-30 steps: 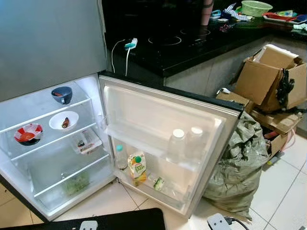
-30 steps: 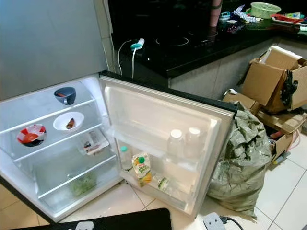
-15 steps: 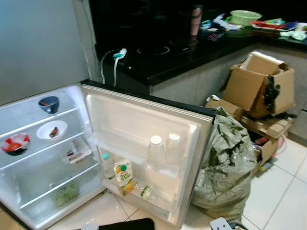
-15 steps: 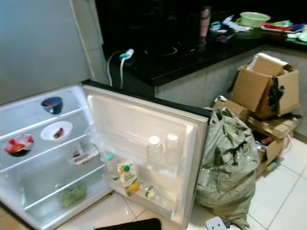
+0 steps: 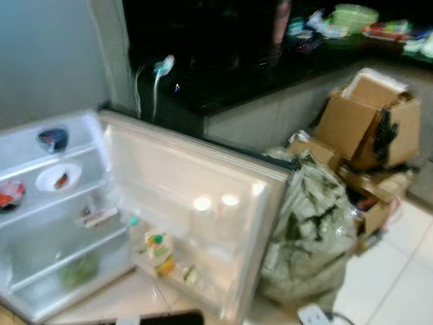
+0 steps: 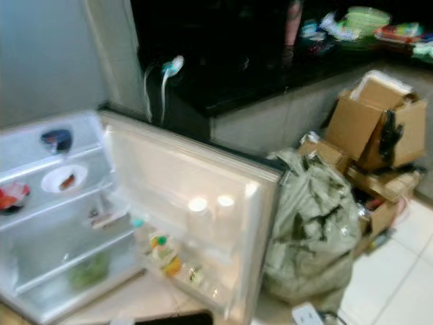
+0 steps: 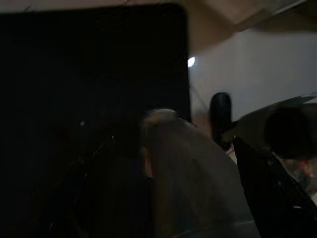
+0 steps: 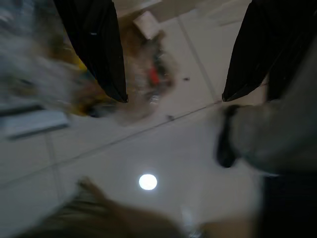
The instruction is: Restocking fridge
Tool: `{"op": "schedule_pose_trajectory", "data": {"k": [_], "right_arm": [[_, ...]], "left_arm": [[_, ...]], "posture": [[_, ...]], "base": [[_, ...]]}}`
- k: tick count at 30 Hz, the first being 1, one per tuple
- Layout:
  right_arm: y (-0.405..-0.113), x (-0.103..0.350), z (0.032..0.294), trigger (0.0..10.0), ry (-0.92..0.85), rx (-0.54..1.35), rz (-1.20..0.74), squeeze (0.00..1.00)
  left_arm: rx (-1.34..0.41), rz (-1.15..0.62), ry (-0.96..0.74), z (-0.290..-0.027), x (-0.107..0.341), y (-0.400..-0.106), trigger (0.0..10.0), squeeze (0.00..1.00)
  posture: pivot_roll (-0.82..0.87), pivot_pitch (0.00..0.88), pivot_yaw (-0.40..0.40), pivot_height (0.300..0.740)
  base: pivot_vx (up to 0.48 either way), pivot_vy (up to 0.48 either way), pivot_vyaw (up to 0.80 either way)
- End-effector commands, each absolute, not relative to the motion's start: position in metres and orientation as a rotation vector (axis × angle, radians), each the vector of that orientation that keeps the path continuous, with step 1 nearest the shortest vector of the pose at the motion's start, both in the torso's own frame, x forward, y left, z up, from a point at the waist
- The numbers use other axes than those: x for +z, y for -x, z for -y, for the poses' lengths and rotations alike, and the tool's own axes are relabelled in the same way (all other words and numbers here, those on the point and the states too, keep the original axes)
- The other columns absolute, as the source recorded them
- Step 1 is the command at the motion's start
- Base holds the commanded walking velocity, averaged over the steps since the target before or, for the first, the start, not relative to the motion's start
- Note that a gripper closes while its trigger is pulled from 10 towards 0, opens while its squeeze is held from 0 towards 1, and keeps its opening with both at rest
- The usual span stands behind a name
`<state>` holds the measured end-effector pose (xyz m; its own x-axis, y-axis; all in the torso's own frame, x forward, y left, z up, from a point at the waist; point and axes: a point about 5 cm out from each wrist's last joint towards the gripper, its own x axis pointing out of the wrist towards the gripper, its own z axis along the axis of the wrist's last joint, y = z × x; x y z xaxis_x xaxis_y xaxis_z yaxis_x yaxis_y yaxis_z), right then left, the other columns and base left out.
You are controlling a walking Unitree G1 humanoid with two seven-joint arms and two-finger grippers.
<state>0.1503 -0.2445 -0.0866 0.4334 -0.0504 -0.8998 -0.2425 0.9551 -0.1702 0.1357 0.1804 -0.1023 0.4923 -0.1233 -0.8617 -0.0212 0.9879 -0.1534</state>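
Note:
The low fridge stands open at my left, lit inside, all of it blurred. On its glass shelves are a blue bowl, a white bowl, a red bowl, a packet and some greens. The open door carries two white-capped bottles, a juice carton and a small bottle. My right gripper hangs open over the tiled floor. My left gripper is in deep shade, with a pale rounded thing before its camera.
A grey-green sack leans against the door's outer edge. Cardboard boxes are piled behind it. A black counter runs along the back with a white cable. A white part of my right arm shows above the tiles.
The whole picture has slid left and down and grown blurred, so the camera has moved. Nothing in the fridge or its door has shifted.

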Motion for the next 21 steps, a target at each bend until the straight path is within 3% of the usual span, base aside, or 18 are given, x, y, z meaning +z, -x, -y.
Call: {"op": "schedule_pose_trajectory", "data": {"k": [1,9,15,21], "right_arm": [[-0.149,-0.089,0.238,10.0,0.269,0.126,-1.128,0.0],[-0.169,-0.076,0.253,10.0,0.197,-0.004,-1.028,0.0],[-0.214,-0.029,0.303,10.0,0.007,-0.268,-0.71,0.0],[-0.239,0.003,0.322,10.0,-0.115,-0.277,-0.518,0.0]], "left_arm": [[-0.044,-1.071,0.159,-0.183,-0.104,-0.131,10.0,0.0],[-0.042,-1.075,0.159,-0.183,-0.104,-0.13,10.0,0.0],[-0.043,-1.079,0.153,-0.184,-0.105,-0.128,10.0,0.0],[-0.045,-1.078,0.152,-0.184,-0.105,-0.128,10.0,0.0]], "posture": [[-0.05,0.008,-0.01,0.74],[-0.05,0.011,-0.011,0.74],[-0.05,0.014,-0.009,0.74],[-0.05,0.017,-0.01,0.74]], "base": [[0.0,0.0,0.0],[0.0,0.0,0.0],[0.0,0.0,0.0],[0.0,0.0,0.0]]}}
